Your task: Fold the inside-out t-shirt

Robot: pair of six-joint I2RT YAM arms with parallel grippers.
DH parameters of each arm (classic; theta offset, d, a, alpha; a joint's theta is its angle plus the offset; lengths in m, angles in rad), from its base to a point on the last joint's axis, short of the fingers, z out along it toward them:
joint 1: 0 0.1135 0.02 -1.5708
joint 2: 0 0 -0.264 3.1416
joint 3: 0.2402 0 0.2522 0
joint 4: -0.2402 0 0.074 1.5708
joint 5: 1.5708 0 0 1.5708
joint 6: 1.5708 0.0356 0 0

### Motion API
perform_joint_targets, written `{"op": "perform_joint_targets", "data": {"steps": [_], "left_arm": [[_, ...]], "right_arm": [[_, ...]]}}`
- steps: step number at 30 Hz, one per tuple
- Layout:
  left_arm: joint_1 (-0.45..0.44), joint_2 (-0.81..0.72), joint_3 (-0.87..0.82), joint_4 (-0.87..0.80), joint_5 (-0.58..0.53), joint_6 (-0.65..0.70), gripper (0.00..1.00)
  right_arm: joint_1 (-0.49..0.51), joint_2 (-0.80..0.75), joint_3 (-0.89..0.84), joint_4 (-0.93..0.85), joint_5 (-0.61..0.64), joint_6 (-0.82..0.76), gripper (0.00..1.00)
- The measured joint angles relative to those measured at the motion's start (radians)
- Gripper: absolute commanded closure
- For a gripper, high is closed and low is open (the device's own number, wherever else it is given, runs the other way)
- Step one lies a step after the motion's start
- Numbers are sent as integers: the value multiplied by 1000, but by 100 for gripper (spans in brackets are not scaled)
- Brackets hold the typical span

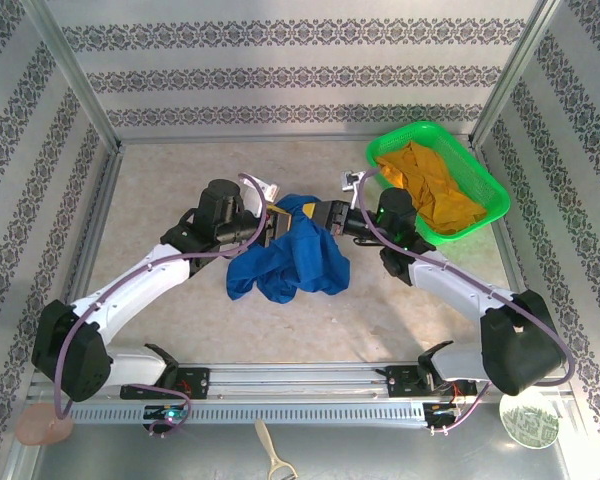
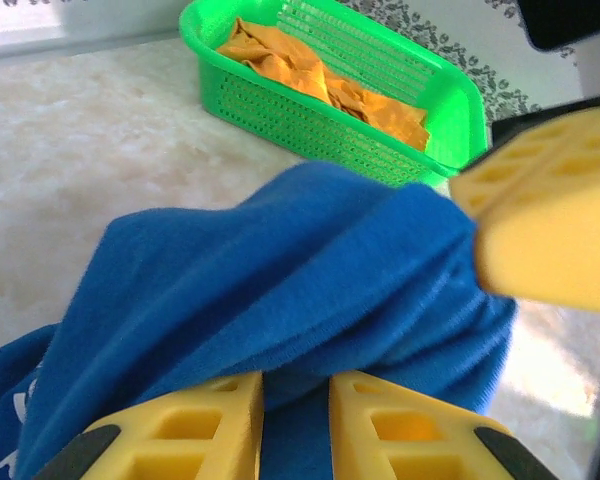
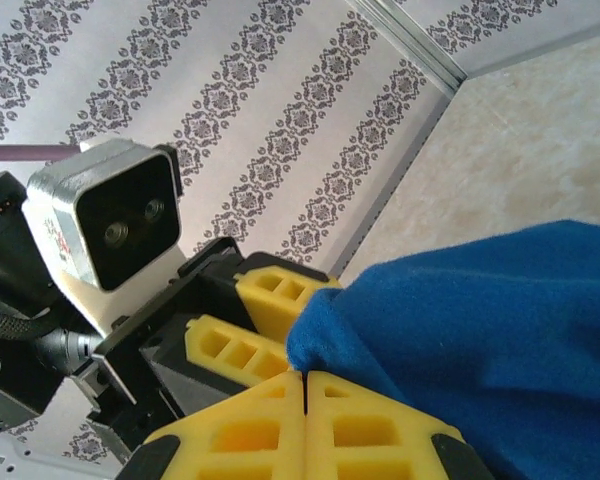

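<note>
Sitting at the table's far right corner, a green perforated plastic basket point(image 1: 472, 161) holds a crumpled orange-yellow garment point(image 1: 430, 185). Just left of it, the royal-blue cotton t-shirt point(image 1: 295, 262) is bunched over the middle of the beige tabletop point(image 1: 160, 200), between both arms. The left gripper point(image 2: 296, 390) is at the shirt with its fingers parted, and the right gripper point(image 3: 304, 378), fingers pressed together, nips the cloth's edge close beside it.
</note>
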Motion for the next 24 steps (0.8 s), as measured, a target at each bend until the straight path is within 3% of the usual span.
{"op": "perform_joint_targets", "data": {"steps": [3, 9, 13, 14, 15, 19, 20, 24], "left_arm": [[0, 13, 4, 11, -6, -11, 71], [0, 42, 14, 26, 30, -24, 44], [2, 72, 14, 42, 87, -25, 37], [2, 83, 14, 46, 104, -25, 40], [2, 98, 14, 53, 124, -26, 49], [0, 161, 16, 83, 190, -37, 95], [0, 174, 16, 90, 200, -40, 100], [4, 174, 15, 115, 230, -63, 100]], "right_arm": [[8, -3, -2, -10, 0, -4, 100], [19, -8, -2, -17, 0, -16, 100], [18, -8, -2, -21, 0, -18, 100], [18, -8, -2, -23, 0, -18, 100], [18, -7, -2, -25, 0, -18, 100], [12, -7, -2, -26, -2, -18, 100], [5, -8, -2, -26, -5, -17, 100], [-34, -13, -6, -23, -8, -15, 100]]}}
